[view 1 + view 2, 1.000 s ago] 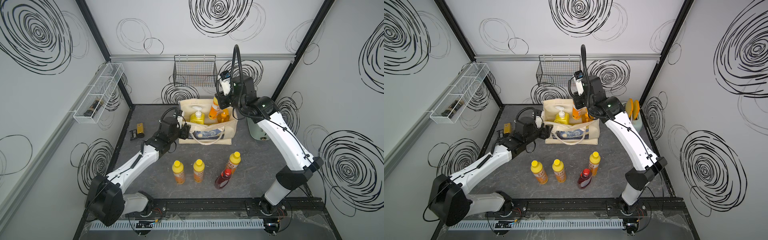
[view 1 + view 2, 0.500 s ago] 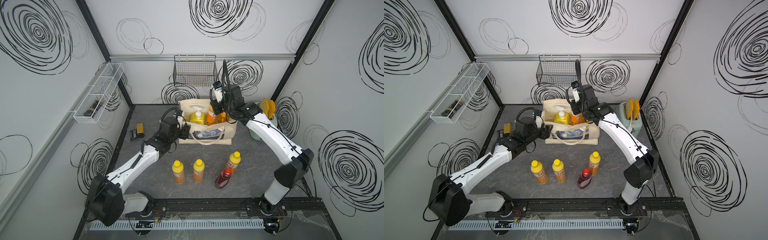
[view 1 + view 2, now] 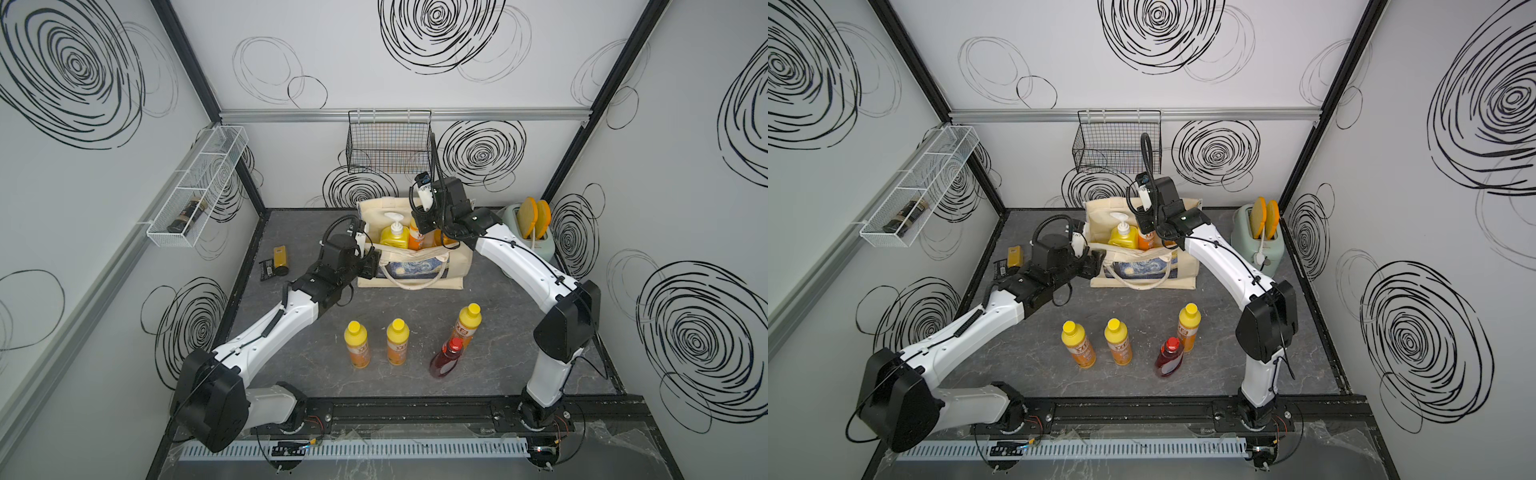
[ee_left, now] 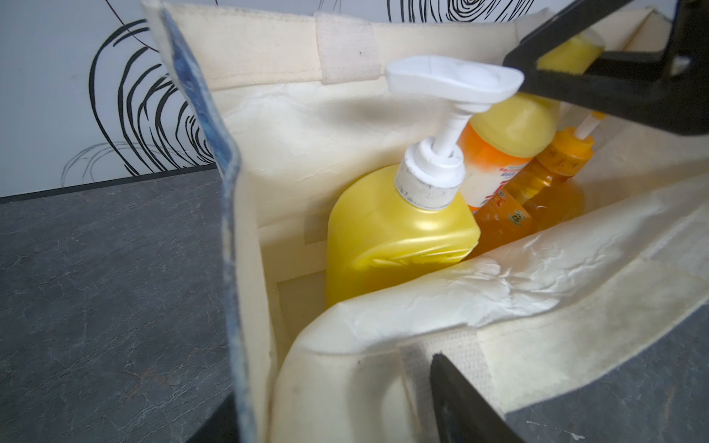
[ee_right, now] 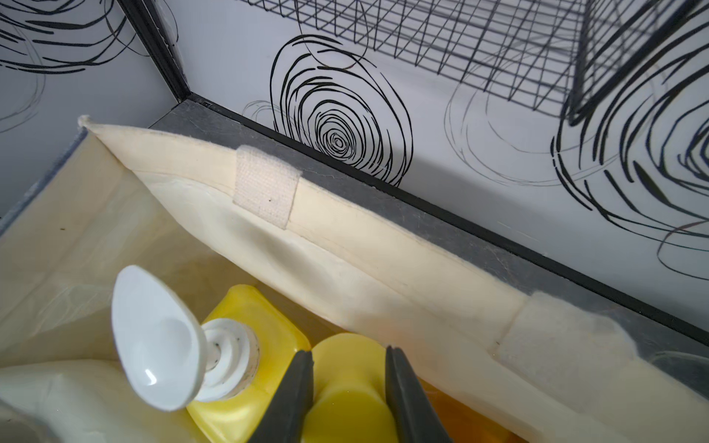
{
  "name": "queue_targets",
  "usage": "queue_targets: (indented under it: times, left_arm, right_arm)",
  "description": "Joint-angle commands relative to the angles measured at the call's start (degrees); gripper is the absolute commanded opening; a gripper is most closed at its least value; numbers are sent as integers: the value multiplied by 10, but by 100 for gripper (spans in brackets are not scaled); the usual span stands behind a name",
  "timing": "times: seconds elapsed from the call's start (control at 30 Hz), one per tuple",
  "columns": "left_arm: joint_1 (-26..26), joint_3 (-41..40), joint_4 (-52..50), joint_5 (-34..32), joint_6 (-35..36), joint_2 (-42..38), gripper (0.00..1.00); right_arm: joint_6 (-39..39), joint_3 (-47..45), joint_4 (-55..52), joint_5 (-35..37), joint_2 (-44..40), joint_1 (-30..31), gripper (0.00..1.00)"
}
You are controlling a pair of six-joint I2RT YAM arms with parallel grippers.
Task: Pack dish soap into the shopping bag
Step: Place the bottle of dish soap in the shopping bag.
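Dish soap (image 3: 394, 237) is split between the shopping bag (image 3: 455, 270) and the table (image 3: 519, 353). The bag stands open near the middle of the table's back edge, its starry picture facing the front edge. Inside it, the yellow pump bottle (image 4: 399, 237) stands against the wall nearest the left edge. The amber pump bottle (image 4: 552, 184) sits further toward the right edge, partly hidden.

Between them is an orange yellow-capped bottle (image 4: 510, 126), held by the right gripper (image 5: 349, 354), whose jaws pinch the top of its yellow cap from above. A grip that high probably lets the body slide into the narrow gap between its neighbours without the jaws fouling them. Whether its base has reached the bag's floor cannot be told.

The left gripper (image 3: 371, 266) sits at the bag's front corner on the left side, jaws spread wide astride that corner. Whether they press the canvas is unclear. Its likely job is to steady the soft bag and keep the slumped front wall from closing the mouth while the other arm loads.

Four bottles wait upright near the middle of the front edge. One orange bottle (image 3: 357, 345) is closest to the left edge, a second orange bottle (image 3: 397, 343) is just beside it, and a third orange bottle (image 3: 467, 326) is further right. The dark-red bottle (image 3: 446, 359) stands just in front of the third. Their caps are clear for the same top grip, so the packing looks under halfway done.
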Motion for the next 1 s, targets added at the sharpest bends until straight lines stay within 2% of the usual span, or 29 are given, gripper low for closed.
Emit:
queue_targets:
  times: [0.0, 0.23, 0.33, 0.57, 0.77, 0.97]
  left_arm:
    - [-7, 10, 0, -1, 5, -1, 66]
    - [-9, 11, -1, -3, 5, -2, 66]
    - [-10, 12, -2, -4, 5, -2, 66]
    - [-12, 12, -3, -6, 6, -3, 66]
    - [-12, 11, -2, -7, 6, -6, 66]
    - [-11, 11, -4, -9, 6, -7, 66]
  right_arm:
    - [0, 0, 84, -8, -8, -2, 0]
    - [4, -29, 98, -11, -3, -2, 0]
    - [5, -40, 104, -15, -1, -2, 5]
    - [7, -48, 100, -23, 5, -2, 21]
    - [9, -50, 101, -27, -1, -2, 42]
    - [11, -54, 101, -34, -21, 1, 53]
